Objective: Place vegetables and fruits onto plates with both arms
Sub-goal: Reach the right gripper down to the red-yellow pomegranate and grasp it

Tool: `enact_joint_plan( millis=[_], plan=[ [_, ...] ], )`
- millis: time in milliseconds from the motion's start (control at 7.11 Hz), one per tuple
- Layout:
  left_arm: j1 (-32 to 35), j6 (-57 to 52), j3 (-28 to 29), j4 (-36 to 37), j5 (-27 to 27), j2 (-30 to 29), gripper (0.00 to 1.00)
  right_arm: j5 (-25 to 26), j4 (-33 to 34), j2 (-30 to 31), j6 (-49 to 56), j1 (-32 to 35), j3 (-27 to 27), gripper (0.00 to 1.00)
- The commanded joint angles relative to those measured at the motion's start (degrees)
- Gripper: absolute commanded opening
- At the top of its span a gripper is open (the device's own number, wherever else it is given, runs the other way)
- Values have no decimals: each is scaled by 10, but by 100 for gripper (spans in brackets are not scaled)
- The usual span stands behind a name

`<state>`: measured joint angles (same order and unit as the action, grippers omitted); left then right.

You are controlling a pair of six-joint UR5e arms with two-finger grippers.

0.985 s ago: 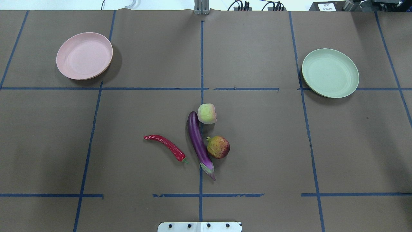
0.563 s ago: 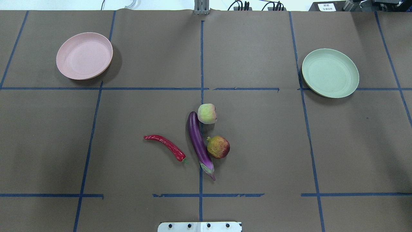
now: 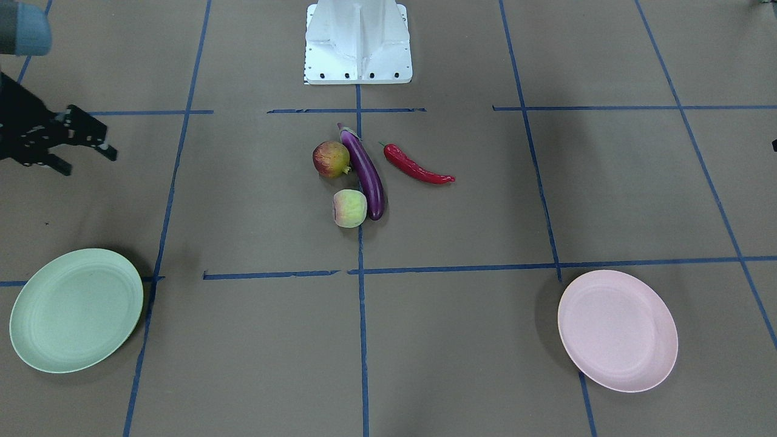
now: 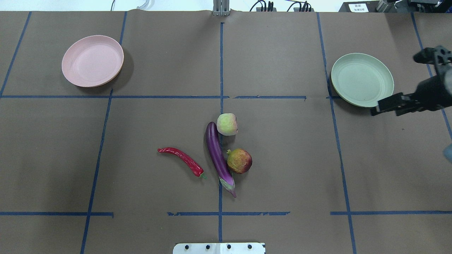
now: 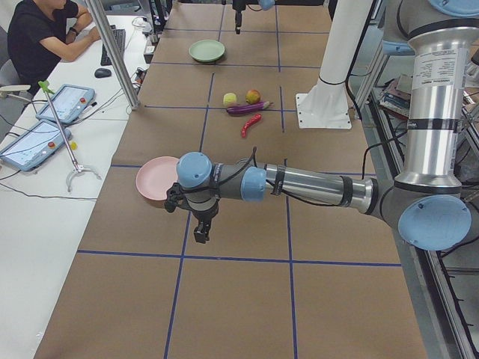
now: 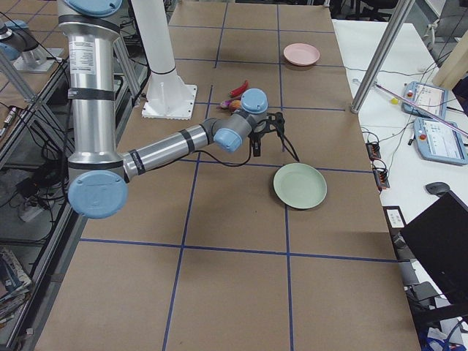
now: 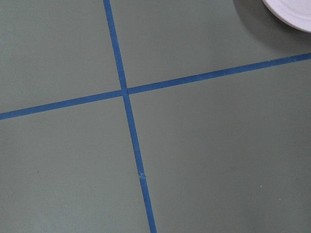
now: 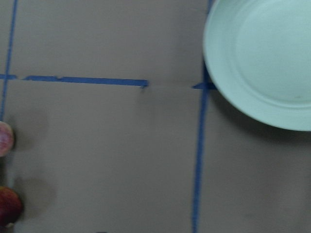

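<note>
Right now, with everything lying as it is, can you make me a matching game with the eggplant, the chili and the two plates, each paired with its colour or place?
Things:
1. eggplant
2. chili pepper
3. pink plate
4. green plate

Descriptions:
A. empty, on the robot's right
B. red and curved
C. empty, on the robot's left
D. purple and long

Pairs: 1-D, 2-B, 3-C, 4-A.

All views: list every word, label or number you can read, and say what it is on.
No text can be read in any view.
White label past the table's far edge: dark characters, too small to read.
Left arm and right arm: print on the upright tubes, too small to read.
Tablets on the side desk: screens too blurred to read.
</note>
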<state>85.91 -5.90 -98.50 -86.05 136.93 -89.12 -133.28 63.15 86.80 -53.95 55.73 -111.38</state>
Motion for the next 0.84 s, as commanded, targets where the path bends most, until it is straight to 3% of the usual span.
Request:
enact_joint_plan(
  millis=[0, 141, 281, 422, 704],
  plan=[
    [0, -1, -2, 0, 0, 0, 100, 98, 11, -122, -192, -137, 2, 100],
    [0, -1, 1, -1, 0, -1, 100, 155, 77, -194, -228, -188, 7, 100],
    [-4, -1, 2, -1, 0, -2, 100, 213, 187, -258, -235, -233, 11, 100],
    [-4, -1, 2, -1, 1, -1, 100, 262, 221, -295, -264, -265, 37, 100],
    [-4, -1, 3, -1, 1, 0, 100, 299, 225, -348, -337, -301, 122, 100]
  ],
)
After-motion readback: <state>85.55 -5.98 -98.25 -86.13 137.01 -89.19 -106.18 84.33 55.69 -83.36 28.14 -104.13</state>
